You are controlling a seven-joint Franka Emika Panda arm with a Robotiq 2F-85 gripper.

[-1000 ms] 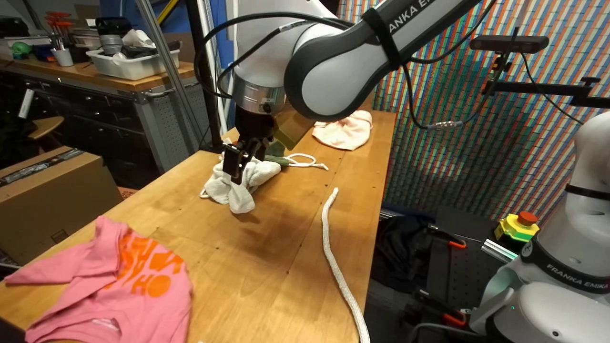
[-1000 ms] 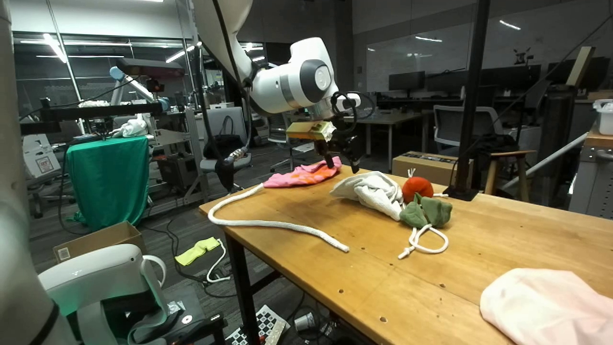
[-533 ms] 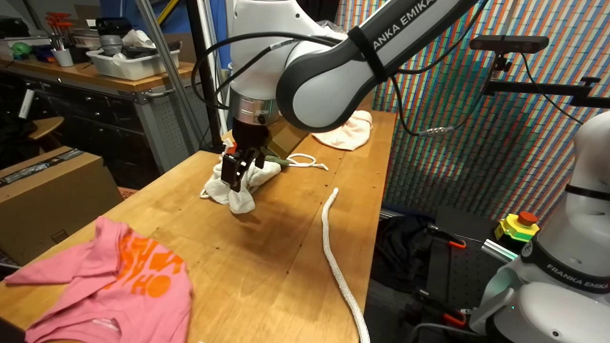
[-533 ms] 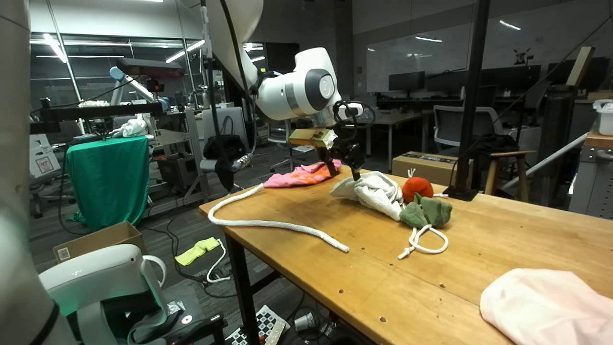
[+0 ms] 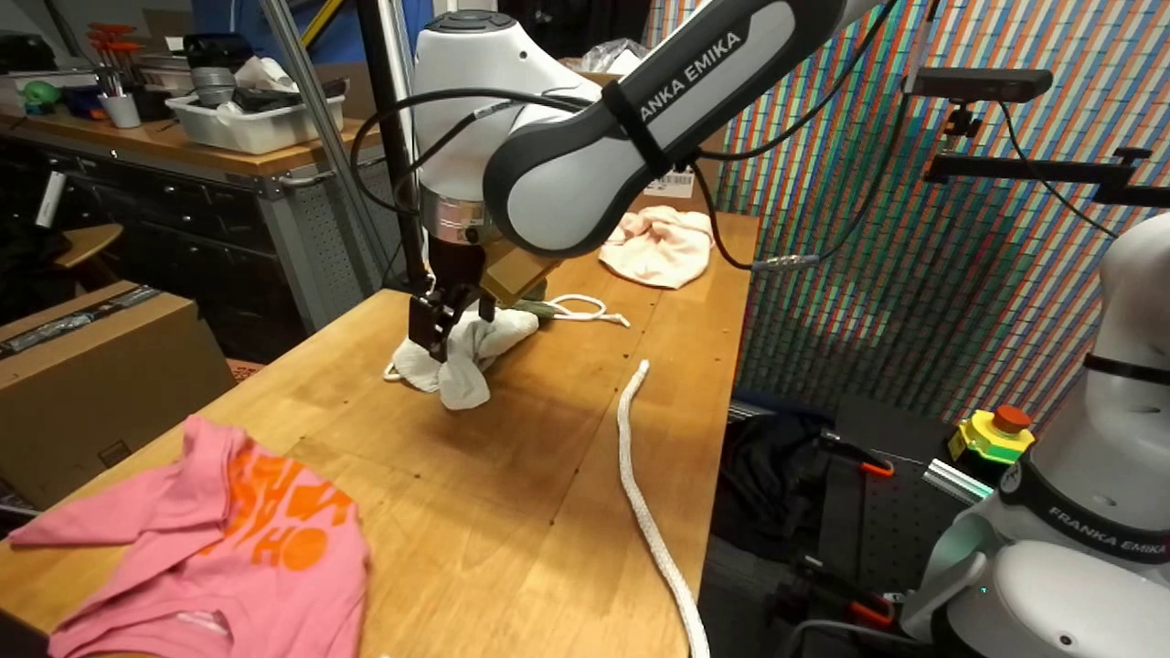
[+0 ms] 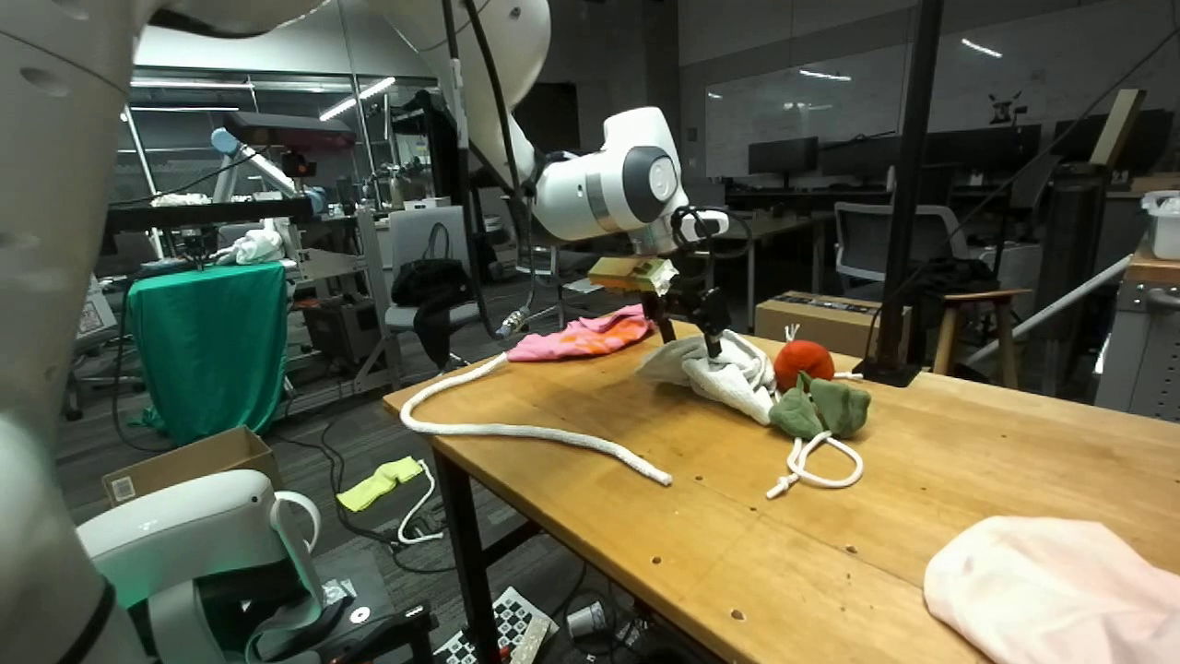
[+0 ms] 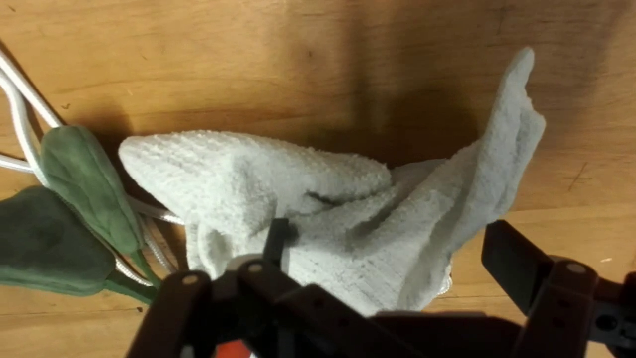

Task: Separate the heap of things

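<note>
Came down lower over the white cloth [image 7: 357, 233] since the earlier frame, keeping the gripper [image 6: 691, 344] spread wide; can't tell whether touching. Below, can see it heaped on the bench [image 5: 494, 530] with a red ball [image 6: 802, 365] and green leaves [image 6: 834, 408], well apart from a pink shirt [image 5: 265, 548]. Behind, can make out grey and dark things [image 5: 215, 87] in a white bin [image 5: 260, 132], tools [image 5: 111, 84] upright in a white cup [image 5: 121, 111].

White cloth [image 6: 733, 383]: grey-white, bunched in folds, centre of the clock in an exterior view.
Red ball [image 6: 804, 364]: just beside it, 3 o'clock.
Green leaves [image 6: 843, 409]: a pair, between 3 and 4.
Thin cord [image 6: 784, 482]: white, looped, 6 o'clock from the leaves.
Thick rope [image 6: 516, 430]: white, curving, between 8 and 9.
Pink shirt [image 6: 590, 339]: orange print, between 9 and 10.
Pale cloth [image 6: 1042, 581]: well apart, 4 o'clock.
</note>
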